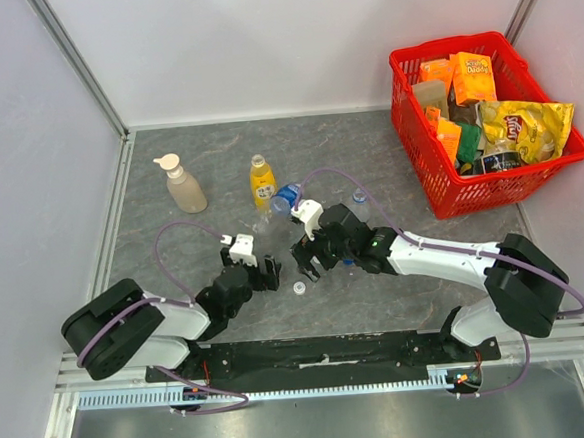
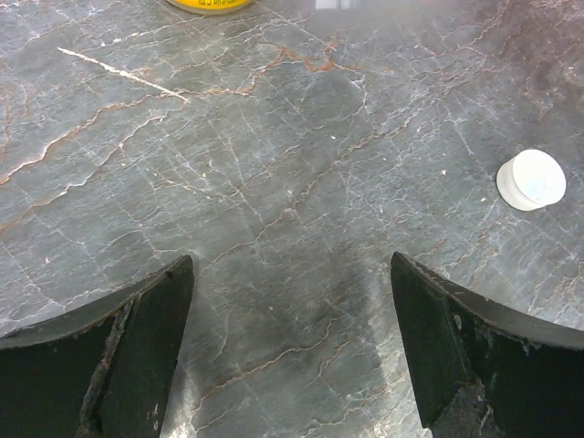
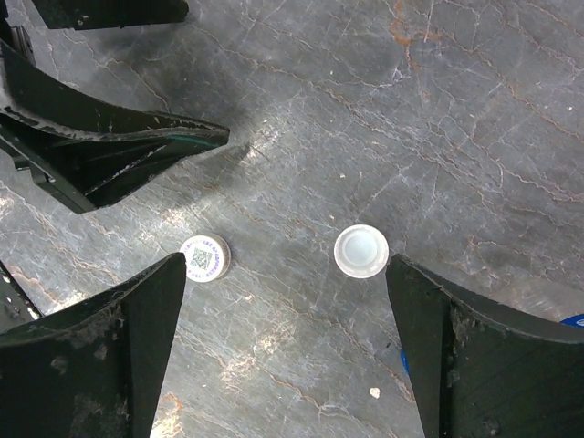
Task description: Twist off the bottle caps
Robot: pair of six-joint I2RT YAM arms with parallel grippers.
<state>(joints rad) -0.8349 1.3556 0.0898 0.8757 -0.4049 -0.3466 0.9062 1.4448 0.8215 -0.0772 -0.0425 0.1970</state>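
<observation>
From above, I see the grey stone desk (image 1: 207, 145) with thin pale veins. My left hand (image 1: 268, 274) and right hand (image 1: 305, 266) sit low, close together near the middle. A small round white cap (image 1: 299, 288) lies on the desk just below them. Farther back the juice bottle (image 1: 262, 184) stands upright, full of yellow-orange drink. A clear bottle (image 1: 286, 197) with a blue label lies on its side beside it. A clear bottle with a blue ring is to the right. A soft beige soap bottle (image 1: 182, 184) stands on the left. A red plastic basket (image 1: 423, 160) with a grid wall holds snack bags on the right.

From my left wrist, the two black fingers (image 2: 119, 356) are spread wide, with only bare stone between them. The smooth, flat white cap sits off to the right.

From my right wrist, this hand is also spread wide and grips nothing. Two white caps lie flat on the stone between its scuffed black fingers (image 3: 109, 356). The printed cap (image 3: 205, 257) has a little square code on top and sits by one finger. The hollow cap (image 3: 361, 250) shows a round rim and sits near the other.
</observation>
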